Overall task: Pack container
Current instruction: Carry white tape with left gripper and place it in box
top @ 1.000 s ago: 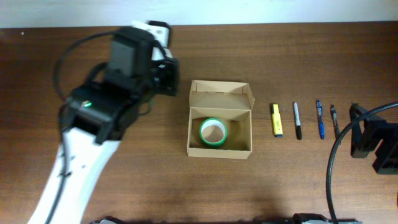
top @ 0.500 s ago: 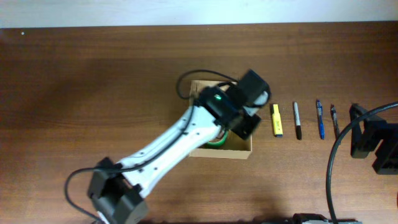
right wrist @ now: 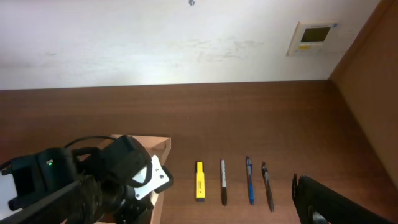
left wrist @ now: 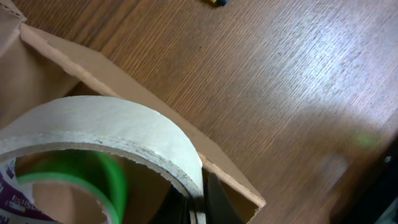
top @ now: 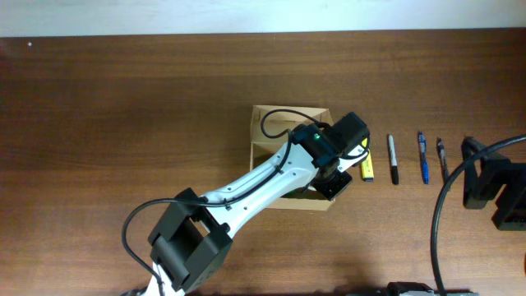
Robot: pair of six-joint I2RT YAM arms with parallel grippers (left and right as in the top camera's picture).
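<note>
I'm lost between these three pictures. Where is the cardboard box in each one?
Overhead: the cardboard box sits at the centre, mostly covered by the left arm.
Left wrist: its wall runs diagonally across the left half, behind the white tape roll.
Right wrist: only its top corner shows at lower left, behind the same arm.
Shared landmark: the yellow highlighter, just right of the box in overhead and right wrist.

Tape roll (left wrist: pixel 106 124) in jaws: pale matt paper. Green roll (left wrist: pixel 109 180) behind it: glossy plastic. Box (left wrist: pixel 124 78) under jaws: matt raw cardboard. Table (left wrist: pixel 286 81): wood grain, satin sheen.
</note>
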